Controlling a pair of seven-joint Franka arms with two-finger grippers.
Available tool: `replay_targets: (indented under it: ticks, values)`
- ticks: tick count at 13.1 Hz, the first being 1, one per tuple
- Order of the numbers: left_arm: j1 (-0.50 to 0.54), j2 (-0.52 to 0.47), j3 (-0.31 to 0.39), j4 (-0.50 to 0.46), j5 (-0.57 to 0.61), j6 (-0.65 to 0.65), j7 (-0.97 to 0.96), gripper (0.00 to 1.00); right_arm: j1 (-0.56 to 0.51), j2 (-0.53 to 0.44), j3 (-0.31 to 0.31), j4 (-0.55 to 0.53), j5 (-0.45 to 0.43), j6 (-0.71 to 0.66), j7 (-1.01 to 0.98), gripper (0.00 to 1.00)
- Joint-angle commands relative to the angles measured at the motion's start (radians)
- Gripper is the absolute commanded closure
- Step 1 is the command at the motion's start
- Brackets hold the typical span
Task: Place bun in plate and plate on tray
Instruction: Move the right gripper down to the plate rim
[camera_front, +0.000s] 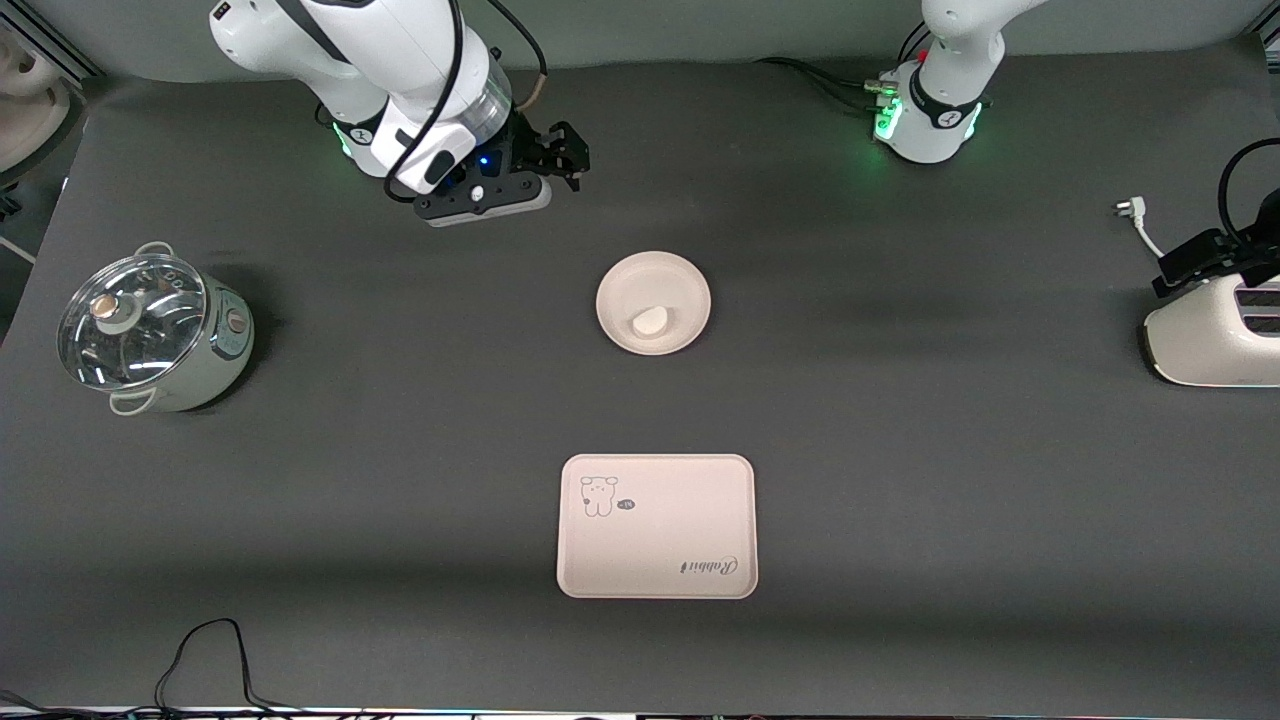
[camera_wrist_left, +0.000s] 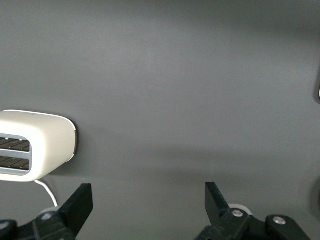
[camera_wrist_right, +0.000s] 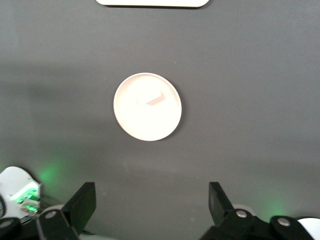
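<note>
**Bun already in the plate; the plate not yet on the tray**

Nearest the front camera lies the tray (camera_front: 657, 527), flat on the table (camera_front: 900, 480) with nothing on it, its cartoon animal and "Rabbit" script showing. Farther from the camera, well apart from the tray and roughly in line with it, sits the plate (camera_front: 653, 303), and the bun (camera_front: 650, 321) rests inside it, toward the rim that faces the tray. The right wrist view shows the same plate (camera_wrist_right: 147, 106) with the bun (camera_wrist_right: 150, 98) in it.

Farther still, the right gripper (camera_front: 560, 155) hangs over bare table close to its own base, fingers spread wide with nothing between them. The left gripper (camera_wrist_left: 147, 200) waits over bare table beside the toaster (camera_front: 1215, 335) at the left arm's end, likewise spread and empty. A lidded pot (camera_front: 155, 330) stands at the right arm's end.

The plate looks rigid, light and smooth, so it would likely slide if pushed. The raised rim seems the only real purchase: one finger inside, one outside, pinched on an arc away from the bun. The bun is loose and may well roll or shift if the plate tips, so the carry should stay level.
</note>
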Motion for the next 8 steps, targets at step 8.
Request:
replay_targets:
  ticks: [8]
  values:
    - [-0.172,0.048,0.153,0.147,-0.001,-0.116,-0.005,0.0,0.001,-0.114,0.065,-0.444,0.041,0.435,-0.001,0.0]
